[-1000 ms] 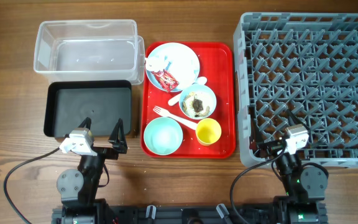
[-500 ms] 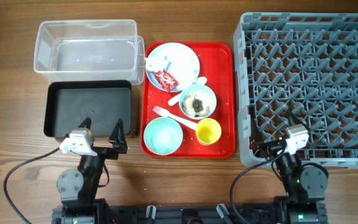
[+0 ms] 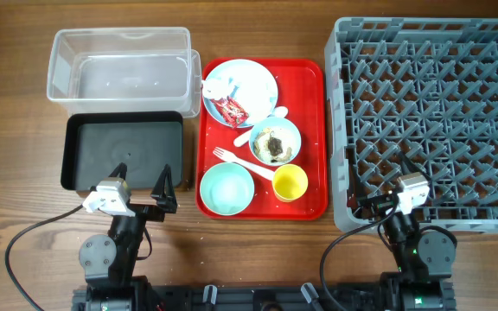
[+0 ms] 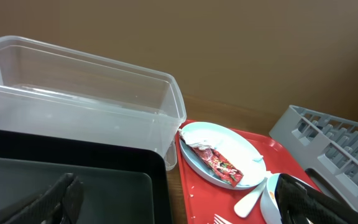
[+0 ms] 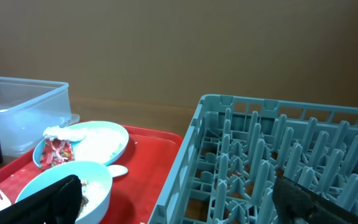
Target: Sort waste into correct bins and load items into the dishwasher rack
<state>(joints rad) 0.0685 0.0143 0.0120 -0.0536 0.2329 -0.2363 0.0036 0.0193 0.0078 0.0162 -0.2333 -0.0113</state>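
On the red tray [image 3: 314,104] sit a pale blue plate [image 3: 253,82] with a white napkin [image 3: 214,86] and a red wrapper [image 3: 232,110], a pale blue bowl [image 3: 275,141] with food scraps, a mint-green bowl [image 3: 226,187], a yellow cup [image 3: 290,183], a white fork [image 3: 236,159] and a spoon [image 3: 262,125]. The clear bin [image 3: 119,65] and the black bin [image 3: 124,154] are empty. The grey rack [image 3: 430,121] is empty. My left gripper [image 3: 143,180] [image 4: 179,208] is open over the black bin's near edge. My right gripper [image 3: 387,186] [image 5: 185,205] is open at the rack's near left corner.
The tray lies between the bins and the rack on a wooden table [image 3: 24,233]. Black cables [image 3: 33,238] run along the front edge by both arm bases. The wrist views show a brown wall behind the table.
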